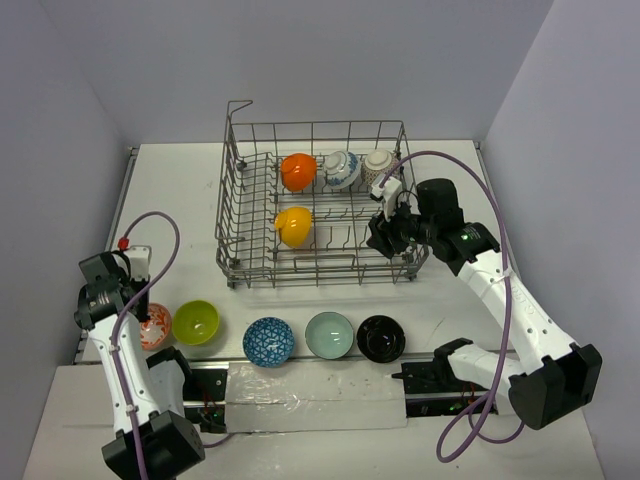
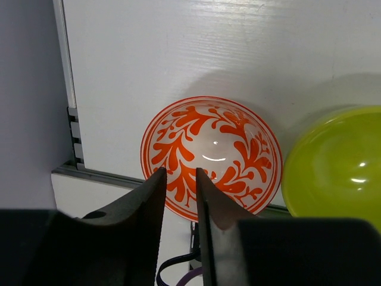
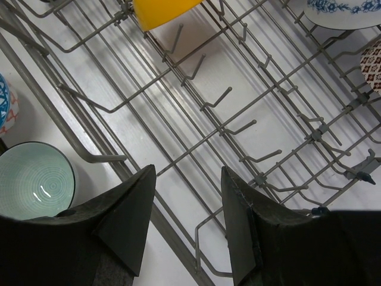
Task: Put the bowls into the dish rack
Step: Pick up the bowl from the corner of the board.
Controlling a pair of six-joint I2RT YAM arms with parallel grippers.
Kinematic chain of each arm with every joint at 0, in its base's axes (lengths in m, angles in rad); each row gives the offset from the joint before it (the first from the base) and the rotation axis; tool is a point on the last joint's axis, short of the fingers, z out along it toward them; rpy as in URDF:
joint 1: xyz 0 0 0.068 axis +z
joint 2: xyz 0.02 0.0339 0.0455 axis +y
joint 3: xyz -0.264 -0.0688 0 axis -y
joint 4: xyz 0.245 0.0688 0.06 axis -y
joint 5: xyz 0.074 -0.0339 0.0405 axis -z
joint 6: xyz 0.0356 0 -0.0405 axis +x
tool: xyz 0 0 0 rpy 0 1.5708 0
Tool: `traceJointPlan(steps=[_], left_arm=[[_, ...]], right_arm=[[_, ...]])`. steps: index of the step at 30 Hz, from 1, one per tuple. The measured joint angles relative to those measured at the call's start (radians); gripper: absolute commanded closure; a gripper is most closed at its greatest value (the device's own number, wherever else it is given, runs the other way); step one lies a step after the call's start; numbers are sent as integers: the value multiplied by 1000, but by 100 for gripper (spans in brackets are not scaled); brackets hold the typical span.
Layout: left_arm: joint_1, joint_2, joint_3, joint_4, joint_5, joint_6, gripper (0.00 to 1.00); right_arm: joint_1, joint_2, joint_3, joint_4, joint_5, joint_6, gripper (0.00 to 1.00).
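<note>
Left end effector [image 2: 180, 171]: fingers narrowly apart at the rim of the red-and-white bowl [image 2: 226, 149] on the desk [image 2: 178, 59]; grip unconfirmed. Right end effector [image 3: 187, 170]: jaws apart, empty, over the dish rack [image 1: 318, 126]

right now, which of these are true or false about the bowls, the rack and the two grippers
1. Four bowls are in the dish rack. True: the orange bowl, yellow bowl, blue-and-white bowl and white-patterned bowl.
2. The right gripper holds the black bowl. False: its jaws are open and empty over the rack, and the black bowl sits on the table.
3. The left gripper is over the red-and-white bowl. True.
4. The lime green bowl is in the rack. False: it is on the table, beside the red-and-white bowl.
</note>
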Motion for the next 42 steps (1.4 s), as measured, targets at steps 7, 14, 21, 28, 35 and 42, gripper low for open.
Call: traceJointPlan(steps=[7, 14, 21, 28, 35, 42], left_arm=[[0, 17, -14, 2, -4, 5, 66], [1, 35, -18, 31, -4, 1, 66], [31, 94, -26, 75, -22, 2, 67], [72, 159, -26, 126, -22, 12, 68], [82, 216, -26, 147, -12, 19, 68], [90, 240, -20, 158, -5, 27, 68]], right_arm=[[0, 0, 0, 4, 14, 0, 44], [0, 0, -1, 5, 18, -5, 44], [0, 1, -2, 5, 24, -11, 44], [0, 7, -13, 10, 37, -16, 44], [0, 10, -13, 10, 43, -16, 44], [0, 12, -13, 11, 53, -19, 44]])
